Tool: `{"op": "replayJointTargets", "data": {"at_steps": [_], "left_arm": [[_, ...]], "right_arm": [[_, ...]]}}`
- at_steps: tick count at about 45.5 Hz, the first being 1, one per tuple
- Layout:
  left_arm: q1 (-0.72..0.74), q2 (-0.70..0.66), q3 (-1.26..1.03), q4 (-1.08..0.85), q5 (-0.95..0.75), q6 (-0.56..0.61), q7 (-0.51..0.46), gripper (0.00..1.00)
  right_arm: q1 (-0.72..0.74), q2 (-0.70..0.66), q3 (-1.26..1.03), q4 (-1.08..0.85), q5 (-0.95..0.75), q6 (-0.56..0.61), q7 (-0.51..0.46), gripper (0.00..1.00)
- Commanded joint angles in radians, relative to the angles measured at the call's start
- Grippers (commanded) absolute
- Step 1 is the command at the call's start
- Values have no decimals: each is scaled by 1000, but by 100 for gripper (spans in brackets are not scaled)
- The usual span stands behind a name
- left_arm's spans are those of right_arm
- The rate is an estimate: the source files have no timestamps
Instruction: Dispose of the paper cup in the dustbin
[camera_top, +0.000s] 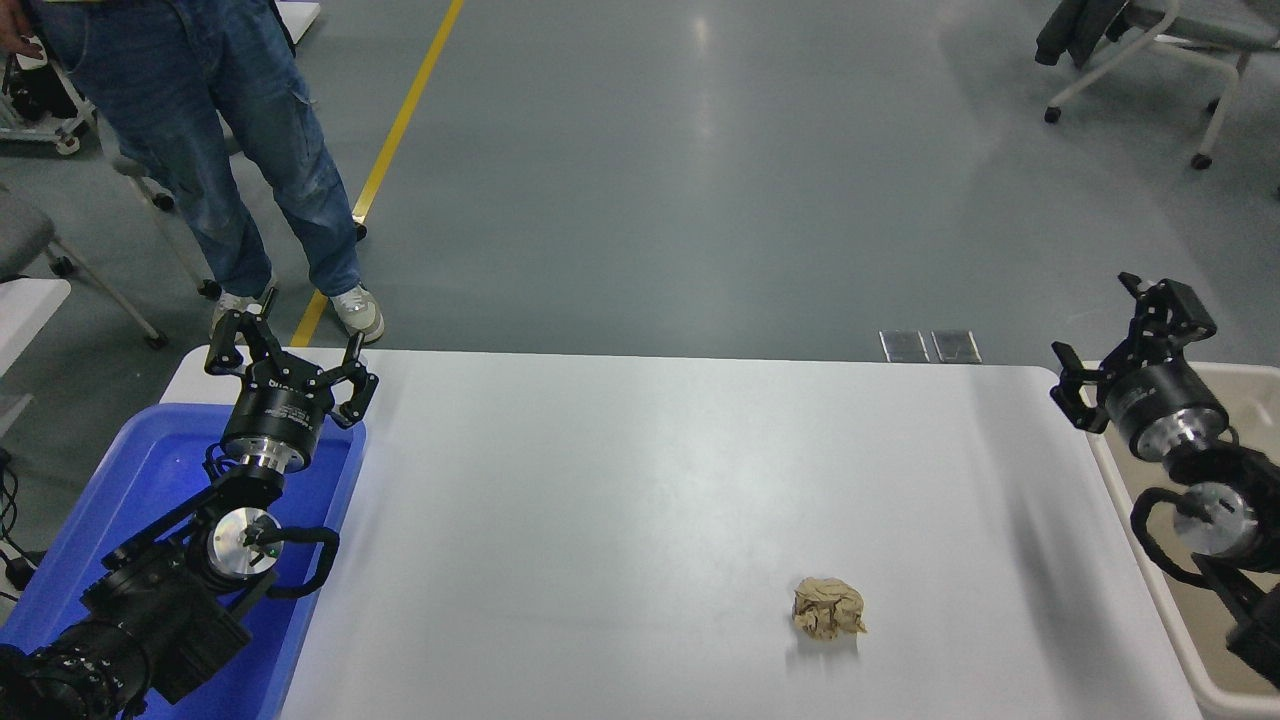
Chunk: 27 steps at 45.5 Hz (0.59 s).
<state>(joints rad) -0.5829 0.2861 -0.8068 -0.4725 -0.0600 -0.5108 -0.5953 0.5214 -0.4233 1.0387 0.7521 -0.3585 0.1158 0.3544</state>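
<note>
Looking for the paper cup turns it up: it is on the counter (640, 480) and not in either end effector, so it does not yet lie inside the dustbin (1110, 480), where the right arm blocks most of the interior. The dustbin stands against the counter's right edge, cut off by the frame, with only a strip of rim and wall showing. Above its far-left corner hangs the right end effector (1125, 335), fingers spread wide and holding nothing, its outline slightly blurred. On the counter, well to the left of the dustbin and toward the near edge, sits a crumpled brown paper ball (828, 608), which is the task's object. Far to the left of the dustbin, the left end effector (290, 345) is parked with its fingers wide apart and empty over the far corner of a blue tray (120, 500). A person in jeans (250, 150) stands beyond that corner. The risk from here, as I judge it, is the right arm catching the dustbin's rim as it moves, since it hangs so close.
</note>
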Motion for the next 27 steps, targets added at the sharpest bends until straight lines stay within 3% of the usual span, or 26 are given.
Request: {"op": "replayJointTargets", "data": {"at_steps": [1, 27], "left_arm": [[0, -1, 0, 0, 0, 0, 0, 100], [0, 1, 0, 0, 0, 0, 0, 100]], "right_arm": [[-80, 92, 156, 72, -142, 8, 119, 100], [-92, 170, 90, -3, -140, 7, 158, 100]]}}
